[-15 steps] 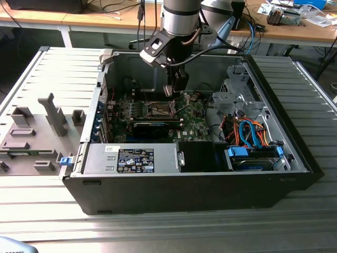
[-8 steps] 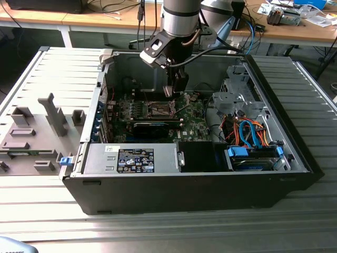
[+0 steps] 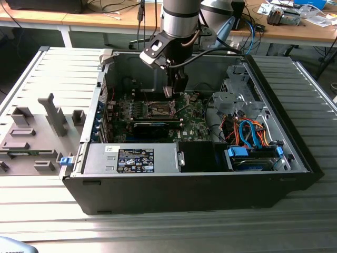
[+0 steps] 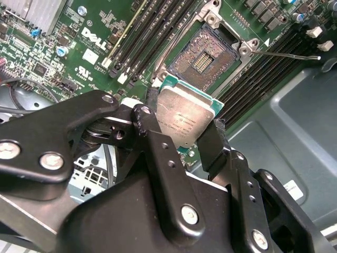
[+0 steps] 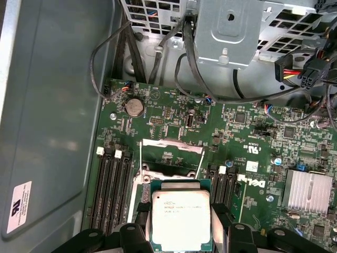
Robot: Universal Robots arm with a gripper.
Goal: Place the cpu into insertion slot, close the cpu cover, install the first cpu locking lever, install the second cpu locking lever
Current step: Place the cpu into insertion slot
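The cpu (image 4: 184,116) sits clamped by two opposite edges in my claw (image 4: 181,132), pale metal face toward my wrist. My fingers (image 4: 210,145) are closed only as far as the chip's width lets them. The chip is slightly rectangular, so it has a long axis to align. Its edges look roughly parallel to those of the insertion slot (image 4: 205,58), though I judge that loosely. The slot lies straight past my fingertips, open and apart from the chip, which is not seated. Beyond the slot, in the first wrist view, the cpu cover (image 5: 171,143) stands swung up. A thin locking lever (image 4: 284,54) juts off to one side over the motherboard (image 5: 253,158).
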